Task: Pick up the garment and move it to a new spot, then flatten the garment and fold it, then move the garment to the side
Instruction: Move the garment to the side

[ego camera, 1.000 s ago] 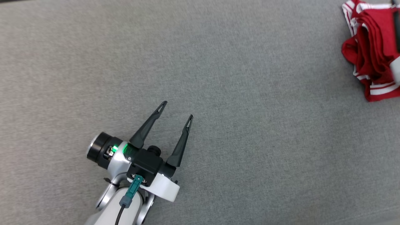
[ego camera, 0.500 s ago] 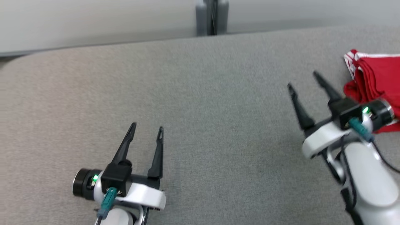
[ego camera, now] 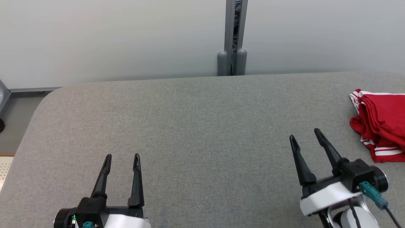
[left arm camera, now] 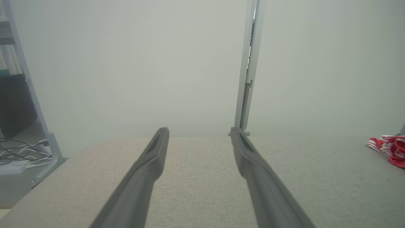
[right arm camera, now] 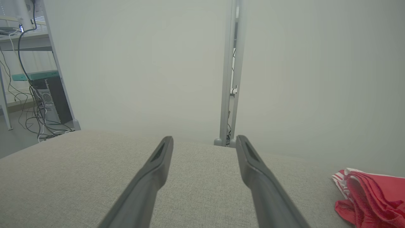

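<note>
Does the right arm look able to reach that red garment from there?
Probably yes: the right gripper is open, and just grey surface lies between it and the red garment.

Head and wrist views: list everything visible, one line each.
garment: one, red with white stripes, folded at the table's right edge
table: one, grey fabric top, across the foreground
wall panels: two, pale grey, behind the table
post: one, grey metal, between the panels
computer tower: one, black, floor left of the table
cables: several, dark and white, floor by the table's left
left gripper: one, dark fingers, open and empty, lower left
right gripper: one, dark fingers, open and empty, lower right
</note>
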Robot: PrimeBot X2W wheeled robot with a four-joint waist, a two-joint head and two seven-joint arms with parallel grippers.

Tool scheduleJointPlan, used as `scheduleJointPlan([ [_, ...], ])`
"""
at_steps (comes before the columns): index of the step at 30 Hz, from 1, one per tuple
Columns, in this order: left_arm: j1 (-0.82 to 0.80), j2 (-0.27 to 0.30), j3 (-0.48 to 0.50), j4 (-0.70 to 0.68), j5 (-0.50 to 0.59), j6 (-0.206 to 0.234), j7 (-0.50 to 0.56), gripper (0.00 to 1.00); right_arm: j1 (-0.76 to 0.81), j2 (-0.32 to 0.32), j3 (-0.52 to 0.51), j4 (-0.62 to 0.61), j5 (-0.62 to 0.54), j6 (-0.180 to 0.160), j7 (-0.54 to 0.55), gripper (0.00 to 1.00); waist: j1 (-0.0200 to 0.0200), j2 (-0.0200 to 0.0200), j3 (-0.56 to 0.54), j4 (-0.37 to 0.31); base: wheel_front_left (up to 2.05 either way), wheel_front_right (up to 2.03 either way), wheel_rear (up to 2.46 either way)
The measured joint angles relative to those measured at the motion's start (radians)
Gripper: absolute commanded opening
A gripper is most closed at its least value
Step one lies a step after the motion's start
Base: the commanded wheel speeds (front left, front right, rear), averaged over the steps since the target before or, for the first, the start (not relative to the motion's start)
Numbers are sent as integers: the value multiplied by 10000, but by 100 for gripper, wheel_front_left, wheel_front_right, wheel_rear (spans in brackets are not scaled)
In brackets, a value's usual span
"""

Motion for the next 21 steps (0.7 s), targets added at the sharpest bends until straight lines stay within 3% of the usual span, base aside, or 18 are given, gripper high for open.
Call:
scheduleJointPlan([
  [8,407,-65,270,-54,96,-431,0,100,1568,180,-451,-1172,109,0,0,100,0,0,-437,126,0,0,0],
  [13,732,-73,267,144,757,-577,0,100,2401,234,-495,-1392,669,0,0,100,0,0,-703,68,0,0,0],
  [21,988,-102,508,779,614,-777,0,100,2853,249,-562,-1392,677,0,0,100,0,0,-886,-95,0,0,0],
])
